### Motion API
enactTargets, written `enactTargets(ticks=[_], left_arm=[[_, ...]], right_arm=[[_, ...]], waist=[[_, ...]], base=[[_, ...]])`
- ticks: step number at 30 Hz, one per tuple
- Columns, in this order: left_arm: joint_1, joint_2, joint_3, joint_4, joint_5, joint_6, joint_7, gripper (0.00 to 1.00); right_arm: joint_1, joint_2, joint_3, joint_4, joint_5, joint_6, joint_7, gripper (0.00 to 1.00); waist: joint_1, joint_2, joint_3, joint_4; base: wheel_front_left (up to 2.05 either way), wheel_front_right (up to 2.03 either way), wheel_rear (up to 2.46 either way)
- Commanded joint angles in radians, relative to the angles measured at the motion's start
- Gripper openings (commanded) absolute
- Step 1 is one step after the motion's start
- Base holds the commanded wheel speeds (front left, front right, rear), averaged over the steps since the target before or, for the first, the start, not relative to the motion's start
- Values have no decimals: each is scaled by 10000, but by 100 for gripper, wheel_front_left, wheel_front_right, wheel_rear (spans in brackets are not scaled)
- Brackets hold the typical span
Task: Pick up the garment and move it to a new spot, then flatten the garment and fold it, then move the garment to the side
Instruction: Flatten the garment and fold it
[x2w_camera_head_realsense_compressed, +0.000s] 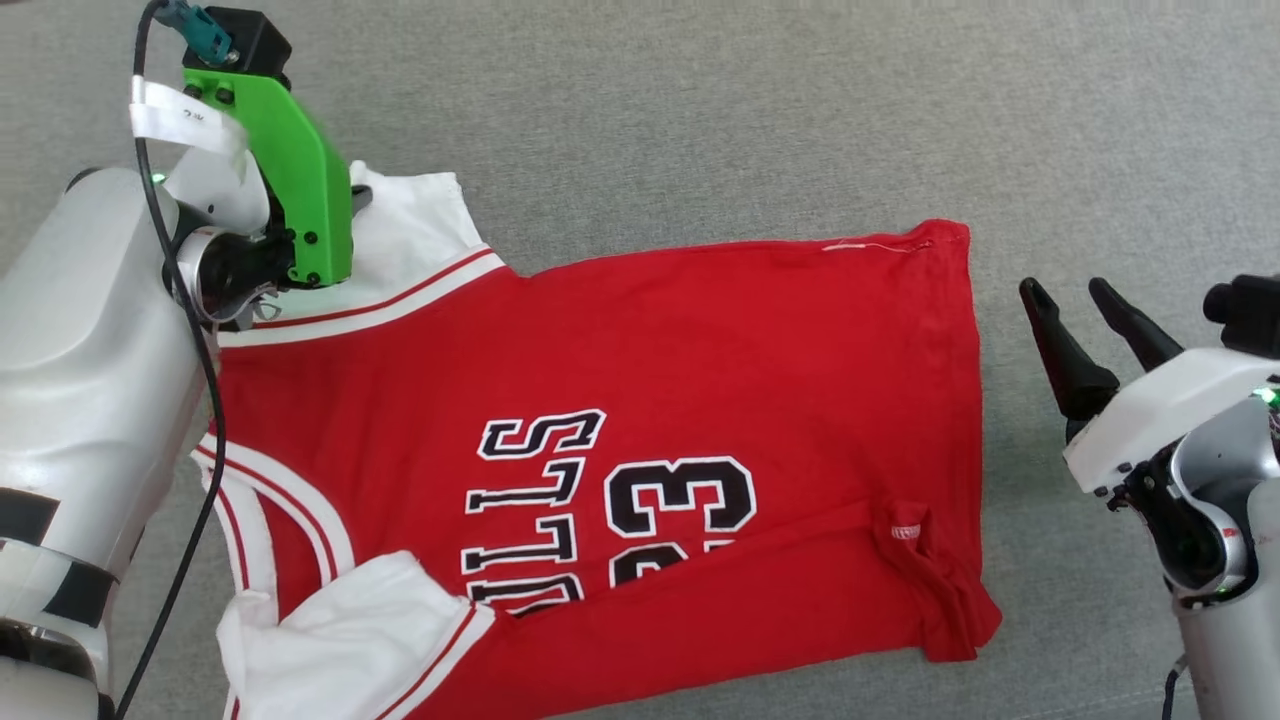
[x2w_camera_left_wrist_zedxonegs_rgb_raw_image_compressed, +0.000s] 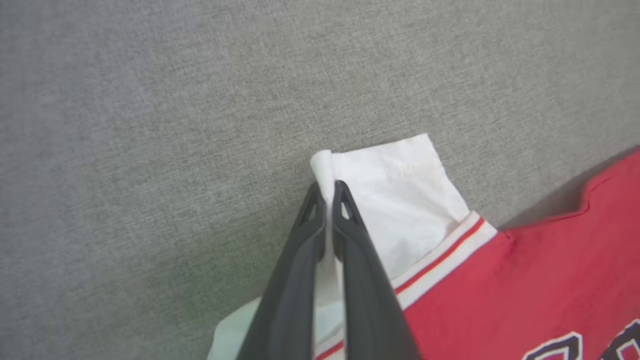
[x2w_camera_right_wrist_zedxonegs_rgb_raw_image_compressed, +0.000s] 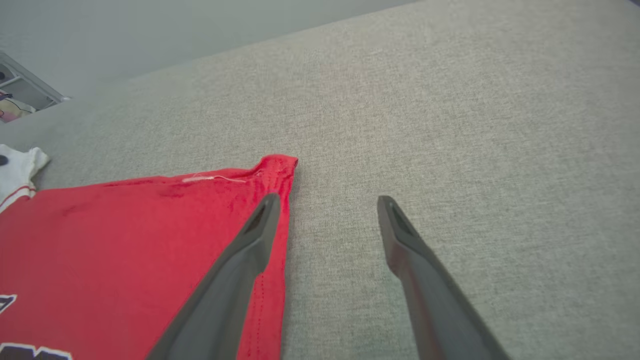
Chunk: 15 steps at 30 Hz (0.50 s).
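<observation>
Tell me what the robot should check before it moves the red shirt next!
1. The left tool is shut on the sleeve: ok.
2. The right tool is open and ready: ok.
3. The right tool holds the shirt: not ok, it grips nothing.
4. The shirt lies flat: not ok, one hem corner is folded over.
5. The pinch is strong enough for lifting: cannot tell.
</observation>
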Motion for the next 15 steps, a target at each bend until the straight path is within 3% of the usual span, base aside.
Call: enactTargets(ticks=[1,7,15], left_arm=[[98,-27,-9,-174,104,-25,-194,0],[103,-124,-11,-935,184,-31,-687,0],[189,-145,-6,-1876,184,58,-887,0]], right_arm=[[-372,-188,88,254,254,-4,463,100],[-1344,-960,544,1165,852,-4,2656,100],[-2634,-1447,1140,2142,1027,-4,4365,100]], waist=[[0,-1,-383,483],[0,-1,-375,1089],[0,-1,18,1641]], base=[[0,0,0],[0,0,0],[0,0,0]])
